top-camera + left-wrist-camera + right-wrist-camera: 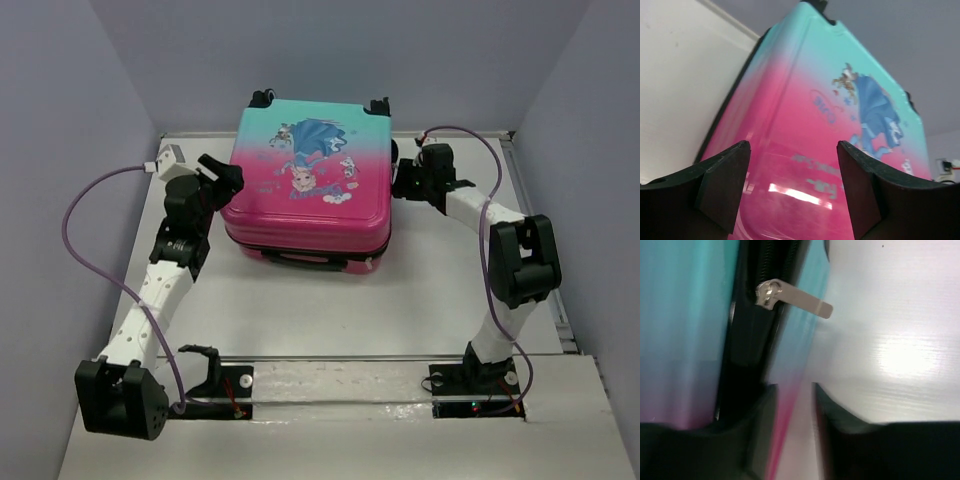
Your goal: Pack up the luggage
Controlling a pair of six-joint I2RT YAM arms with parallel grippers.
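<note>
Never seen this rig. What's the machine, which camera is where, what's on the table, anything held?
Two robot arms are bolted at the near edge of the table, each with a two-finger gripper. The wide picture looks down from above and behind; the other two look out from the wrists. On the table lies the luggage, a pink-and-teal suitcase, shut. The left gripper is open at one side; the right gripper, slightly parted, is near the zipper pull on the other. Neither holds anything.

Even, bright overhead light; glare stripe on the luggage (805, 125); right wrist view smeared, table (900, 360) washed out.
</note>
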